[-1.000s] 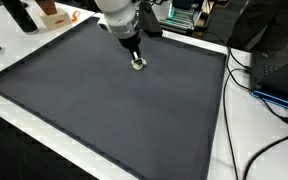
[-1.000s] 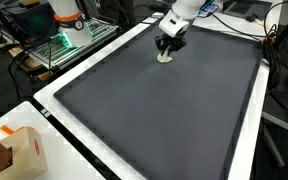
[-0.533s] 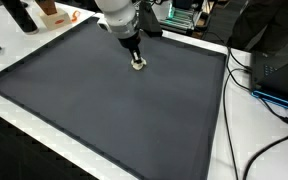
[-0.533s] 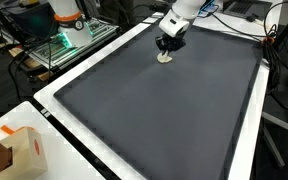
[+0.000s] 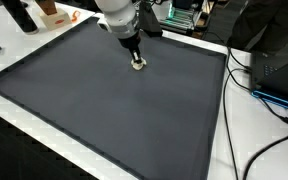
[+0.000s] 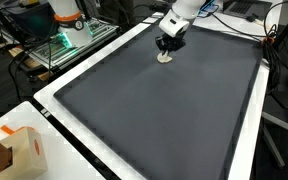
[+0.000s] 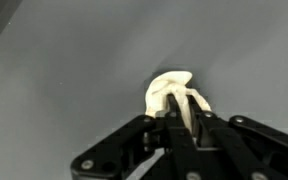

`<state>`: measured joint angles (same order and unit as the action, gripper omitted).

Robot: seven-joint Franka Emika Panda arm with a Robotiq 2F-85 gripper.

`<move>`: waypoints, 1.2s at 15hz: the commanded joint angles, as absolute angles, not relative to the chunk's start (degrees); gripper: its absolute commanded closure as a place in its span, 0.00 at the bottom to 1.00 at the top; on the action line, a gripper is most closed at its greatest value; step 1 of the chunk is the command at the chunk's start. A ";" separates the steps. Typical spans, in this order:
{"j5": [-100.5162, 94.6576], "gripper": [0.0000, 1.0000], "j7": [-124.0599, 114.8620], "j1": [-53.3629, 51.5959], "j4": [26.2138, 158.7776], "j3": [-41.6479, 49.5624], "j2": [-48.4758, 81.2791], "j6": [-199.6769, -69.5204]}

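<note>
A small cream-white crumpled object (image 7: pixel 169 92) lies on the dark grey mat (image 5: pixel 114 110). My gripper (image 7: pixel 183 112) is shut on it, the black fingers pinching its near side in the wrist view. In both exterior views the gripper (image 5: pixel 136 62) (image 6: pixel 165 52) stands straight down on the mat's far part, with the cream object (image 5: pixel 138 67) (image 6: pixel 165 58) showing at its tips. Most of the object's lower side is hidden by the fingers.
The mat (image 6: pixel 154 110) sits on a white table (image 5: pixel 254 140). Black cables (image 5: pixel 274 100) trail along one side. A cardboard box (image 6: pixel 14 150) stands near a mat corner. A dark cylinder and an orange item (image 5: pixel 52 14) stand beyond the left edge.
The fingers have closed the last bit onto the cream object. The arm has stayed in place.
</note>
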<state>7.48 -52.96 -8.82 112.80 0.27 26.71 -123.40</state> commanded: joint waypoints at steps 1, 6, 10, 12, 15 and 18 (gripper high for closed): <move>8.69 0.55 -52.13 -8.39 113.31 -0.17 26.74 -123.20; 8.44 0.18 -52.14 -8.51 113.30 -0.22 26.62 -123.17; 8.26 0.00 -51.85 -8.58 113.32 -0.30 26.28 -122.86; 8.87 0.00 -50.24 -8.13 113.62 -0.71 25.61 -122.83; 10.67 0.00 -43.97 -6.38 115.67 -1.27 23.09 -125.58; 16.14 0.00 -34.52 -3.35 117.96 -1.74 20.21 -128.04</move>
